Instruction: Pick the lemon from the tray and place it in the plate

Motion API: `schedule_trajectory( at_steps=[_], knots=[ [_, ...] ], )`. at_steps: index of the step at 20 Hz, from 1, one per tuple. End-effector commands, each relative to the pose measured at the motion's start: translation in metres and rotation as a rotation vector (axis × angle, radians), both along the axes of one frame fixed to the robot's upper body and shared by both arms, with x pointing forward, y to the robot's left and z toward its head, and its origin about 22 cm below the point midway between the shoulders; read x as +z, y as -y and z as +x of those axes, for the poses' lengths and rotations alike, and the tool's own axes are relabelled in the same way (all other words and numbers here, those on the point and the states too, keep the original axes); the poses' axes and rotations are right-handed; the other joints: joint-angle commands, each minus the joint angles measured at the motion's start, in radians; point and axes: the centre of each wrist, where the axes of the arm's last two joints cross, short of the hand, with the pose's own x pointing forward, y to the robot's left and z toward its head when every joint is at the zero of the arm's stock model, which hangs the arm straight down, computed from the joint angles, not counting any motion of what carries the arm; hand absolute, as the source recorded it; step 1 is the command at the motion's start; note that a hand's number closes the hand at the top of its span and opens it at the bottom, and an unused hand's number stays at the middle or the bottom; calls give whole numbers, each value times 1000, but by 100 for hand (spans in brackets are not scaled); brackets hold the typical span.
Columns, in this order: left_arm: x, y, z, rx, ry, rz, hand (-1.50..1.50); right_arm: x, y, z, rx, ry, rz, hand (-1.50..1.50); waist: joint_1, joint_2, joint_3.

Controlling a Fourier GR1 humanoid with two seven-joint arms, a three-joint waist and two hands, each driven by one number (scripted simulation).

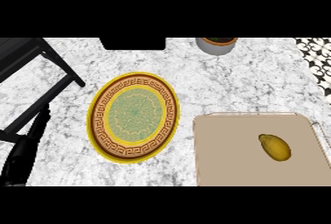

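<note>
The counter (245, 83) is pale grey marble, veined. A beige tray (226, 166) sits at its near right corner, and the lemon (275, 146) lies on the tray's right half. Left of the tray, just apart, rests an ornate yellow-rimmed plate (134, 117). A grey pot (216, 45) stands at the far edge. A black robot hand is to be seen at the lower left edge of the view.
</note>
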Motion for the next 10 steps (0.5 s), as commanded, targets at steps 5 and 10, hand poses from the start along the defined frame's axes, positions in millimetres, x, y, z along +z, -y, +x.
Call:
schedule_trajectory(
  at_steps=[5,10],
  knots=[
    [0,8,17,-12,1,-10,0,22,-9,40,27,-129,-307,-150,10,4,-1],
    [-4,-4,10,-21,2,-11,0,8,-19,55,130,-226,-419,-150,11,4,-1]
  ],
)
